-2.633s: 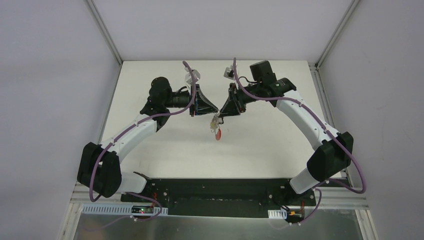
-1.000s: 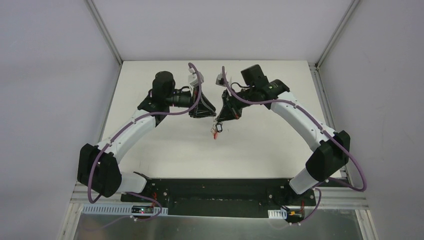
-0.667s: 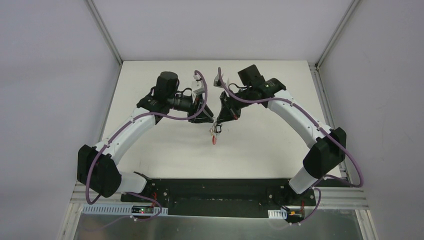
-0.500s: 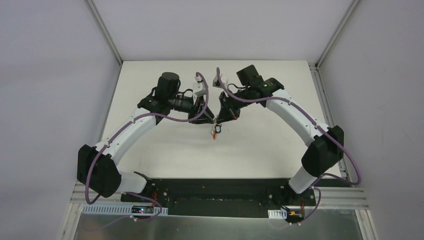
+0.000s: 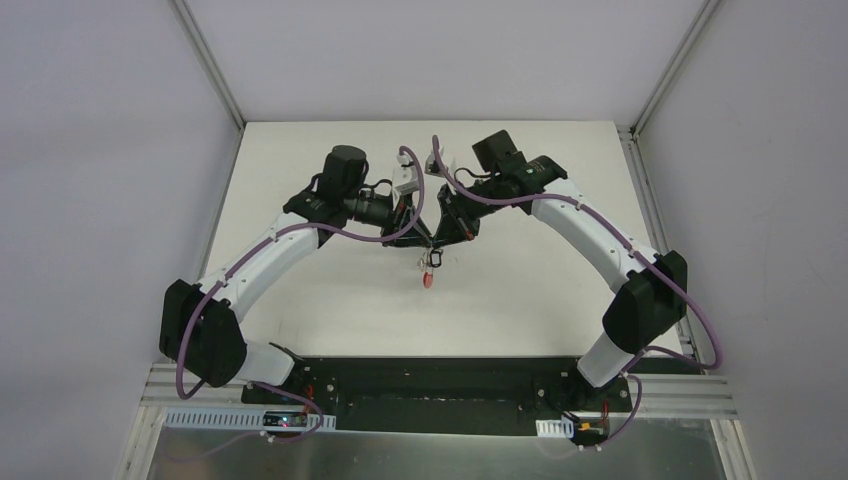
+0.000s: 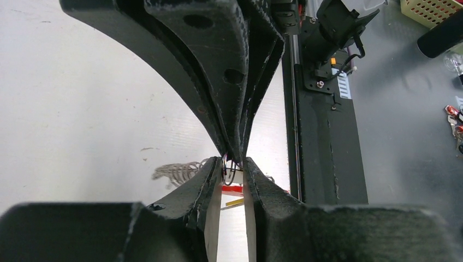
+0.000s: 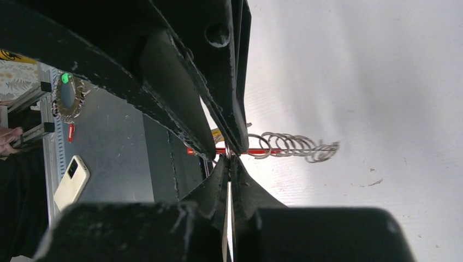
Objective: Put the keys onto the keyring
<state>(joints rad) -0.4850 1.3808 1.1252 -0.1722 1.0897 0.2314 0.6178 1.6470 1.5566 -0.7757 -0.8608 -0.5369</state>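
two hands meet tip to tip over the middle of the surface (image 5: 330,290), with the keyring (image 5: 429,268) hanging from where they touch, its red end toward the near side. a white label (image 6: 343,87) on the frame at the near edge carries print too small to read.

the right hand (image 7: 229,159) has its fingers pressed almost together, only a hairline gap between them, gripping the keyring by a thin metal ring at its top. the left hand (image 6: 232,166) has a narrow gap between its fingers, and a thin wire loop sits in that gap. whether they pinch it cannot be told, since the right hand's tips crowd in from above and cover the spot. the tag (image 6: 235,202) shows only as a sliver between the left fingers. a key cannot be made out among the tips.
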